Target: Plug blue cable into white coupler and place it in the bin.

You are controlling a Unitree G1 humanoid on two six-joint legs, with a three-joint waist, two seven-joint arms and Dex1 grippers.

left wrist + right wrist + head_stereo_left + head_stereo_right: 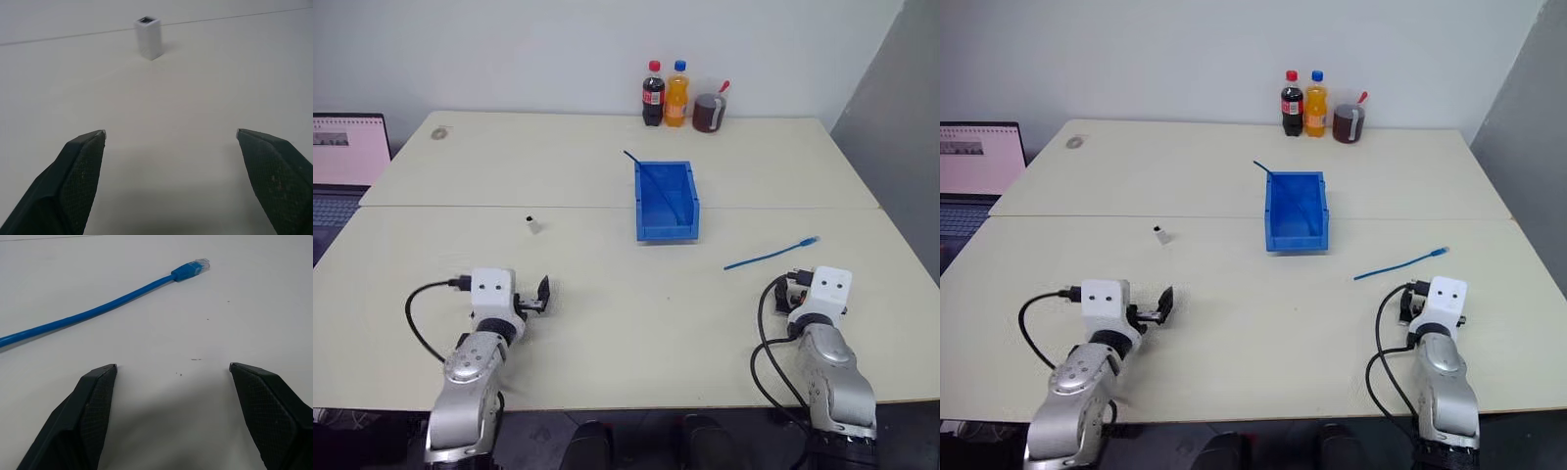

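Both silver forearms reach forward over the near edge of the pale worktop (607,323), each gripper pointing ahead and slightly down. On the left gripper (171,134) the jaws stand wide apart with nothing between them, and on the right gripper (173,367) likewise. Ahead of the left gripper, well apart from it, the tiny white plastic coupler (533,225) stands upright near the seam between the two tabletops; the left wrist view shows its dark top end. Ahead of the right gripper, the thin light-blue network cable (771,255) lies loose on the worktop, and the right wrist view shows the small clear plug at its tip. Between coupler and cable, farther back, sits the small bright-blue rectangular plastic bin (667,232), with a darker blue thin cable (651,176) poking over its rim. Bare worktop surrounds both grippers. Three drinks containers (680,98) stand at the far edge, and a laptop (347,157) sits off the left edge.
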